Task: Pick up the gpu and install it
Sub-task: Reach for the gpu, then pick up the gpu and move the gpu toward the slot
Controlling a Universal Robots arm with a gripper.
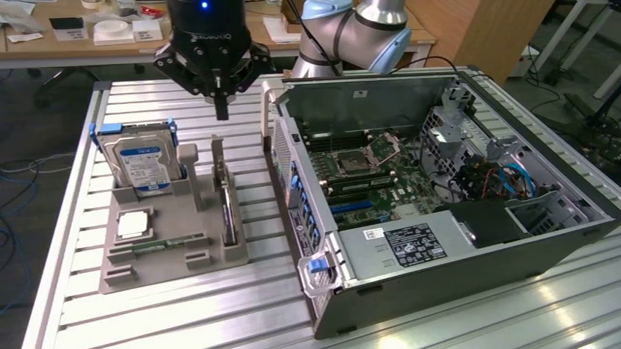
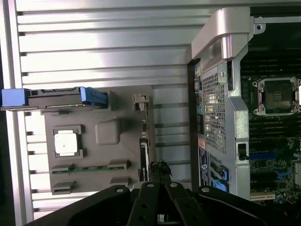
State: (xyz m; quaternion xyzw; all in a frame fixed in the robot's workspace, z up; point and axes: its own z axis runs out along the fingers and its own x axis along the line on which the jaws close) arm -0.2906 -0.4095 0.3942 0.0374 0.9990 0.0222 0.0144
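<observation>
Gripper hangs above the far end of the grey parts tray, its two black fingers pressed together into one narrow point and holding nothing; in the wrist view the same closed tip sits close to one end of the card. The gpu stands on its long edge in a slot along the tray's side at the exterior view's right, the side nearest the computer case; it is below the fingertips and apart from them, untouched; from the wrist it reads as a thin dark strip seen edge-on. On the tray's far corner at the exterior view's left a hard drive with a blue-white label stands upright between blue rails; nearer lies a square silver processor, and nearer again a narrow green memory stick stands on its long edge. The case lies on its side with the panel off at the exterior view's right, just beside the tray, its motherboard exposed; both rest on a slatted aluminium table.
</observation>
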